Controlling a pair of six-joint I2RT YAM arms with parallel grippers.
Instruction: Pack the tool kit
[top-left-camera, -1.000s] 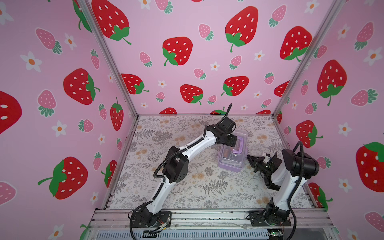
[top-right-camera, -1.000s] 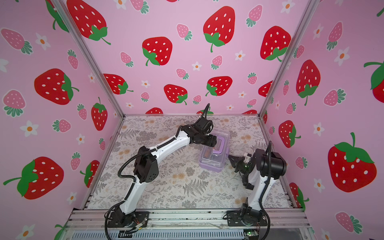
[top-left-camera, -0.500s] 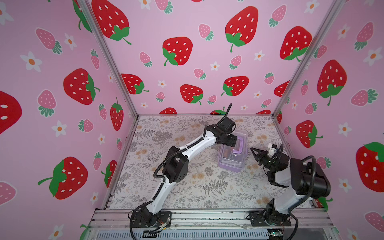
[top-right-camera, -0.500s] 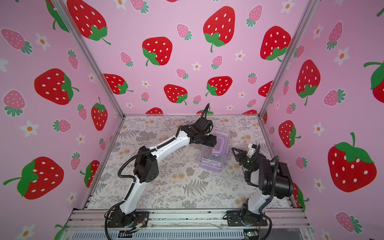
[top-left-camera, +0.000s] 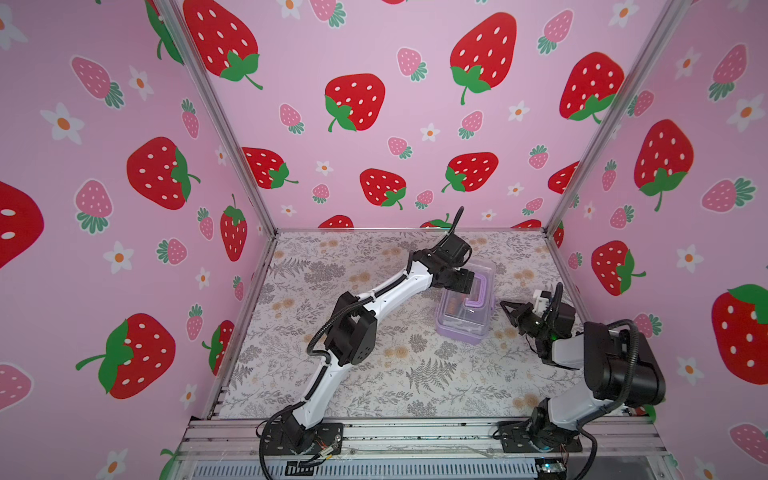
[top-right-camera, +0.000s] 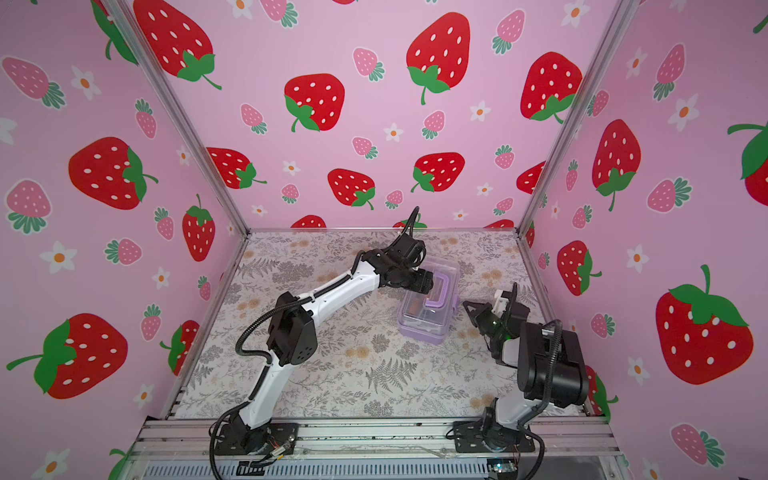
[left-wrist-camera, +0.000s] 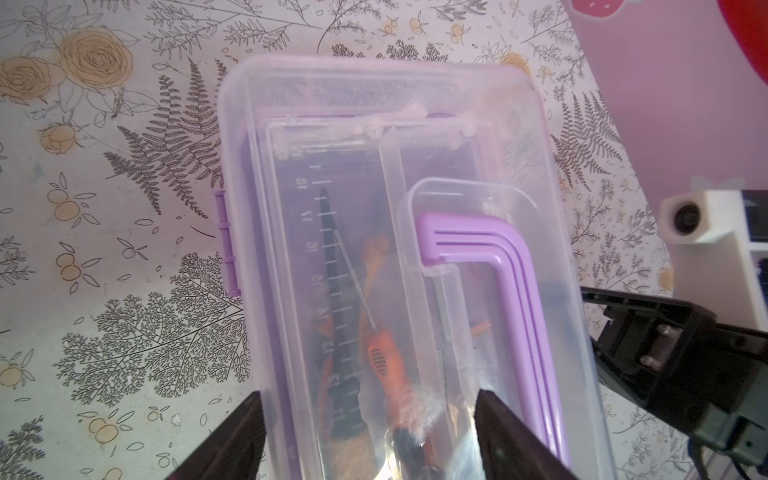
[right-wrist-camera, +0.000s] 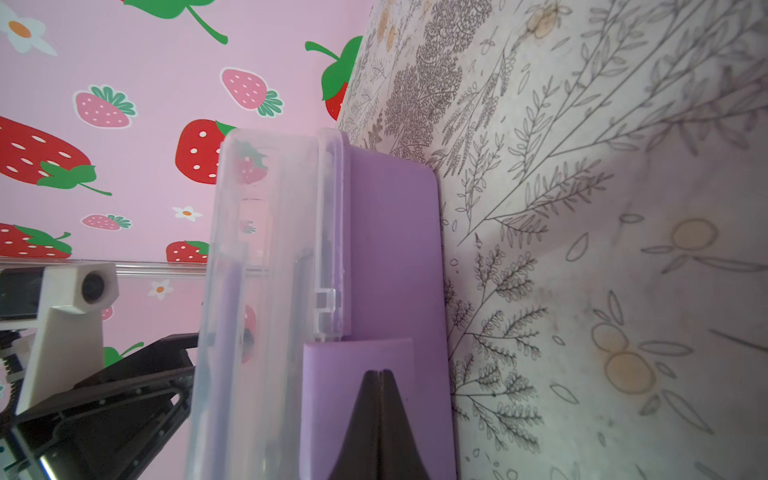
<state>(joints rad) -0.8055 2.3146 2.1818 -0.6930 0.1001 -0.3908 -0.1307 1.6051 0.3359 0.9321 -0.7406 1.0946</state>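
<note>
The small lilac plastic box with the clear lid (top-left-camera: 463, 322) sat on the flowery paper table (top-left-camera: 374, 374), near 3 o'clock from the table's middle in both top views. Its lid was down. Through the lid I could see an orange-handled screwdriver (left-wrist-camera: 384, 357) lying inside, beside the lilac handle (left-wrist-camera: 498, 266) on top.

My left gripper (top-left-camera: 466, 283) was over the 12 o'clock half of the box. Its two fingers (left-wrist-camera: 249, 432) were spread wide apart and held nothing. I think I put it there so the box would not slide or tip. I could not tell if it really pressed on the lid.

My right gripper (top-left-camera: 505, 305) was at 3 o'clock of the box. Its fingers were pressed tight together into one point, with nothing between them. In the right wrist view that point was right at the lilac clip flap (right-wrist-camera: 357, 353) on the box's side. I think I made a point so it could push the clip shut. I saw no tools left out on the table, so closing the clips looked like the last job.
</note>
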